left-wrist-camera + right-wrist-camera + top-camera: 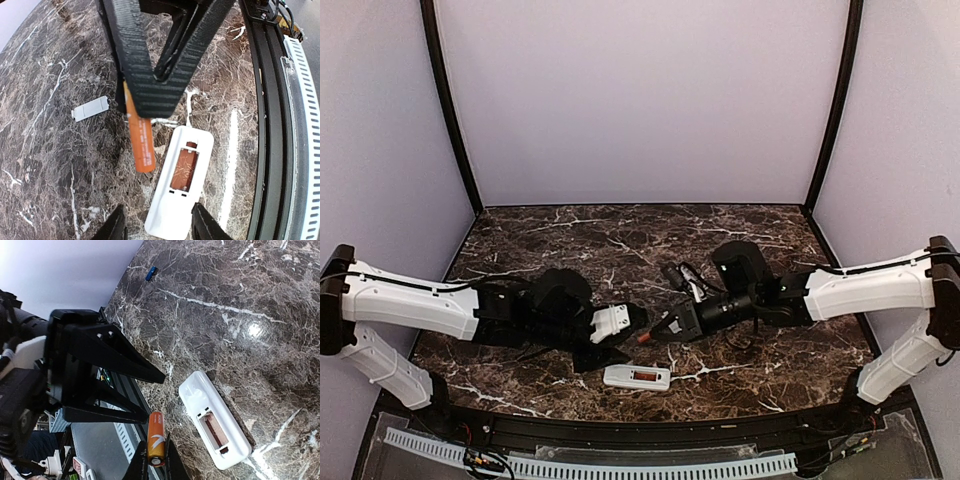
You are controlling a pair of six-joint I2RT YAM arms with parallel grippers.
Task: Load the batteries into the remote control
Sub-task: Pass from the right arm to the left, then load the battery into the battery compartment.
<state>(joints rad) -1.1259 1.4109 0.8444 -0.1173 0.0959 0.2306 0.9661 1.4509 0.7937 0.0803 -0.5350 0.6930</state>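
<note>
Dark marble table (510, 385), lilac walls (640, 100) | my left gripper (158, 223) open, holding nothing | orange battery (155, 436) pinched in my right gripper (155, 460) - raised just beside the remote control (215, 426) | remote control lies back-up near the front edge, recess uncovered | blue battery (151, 273) well apart - far left.
</note>
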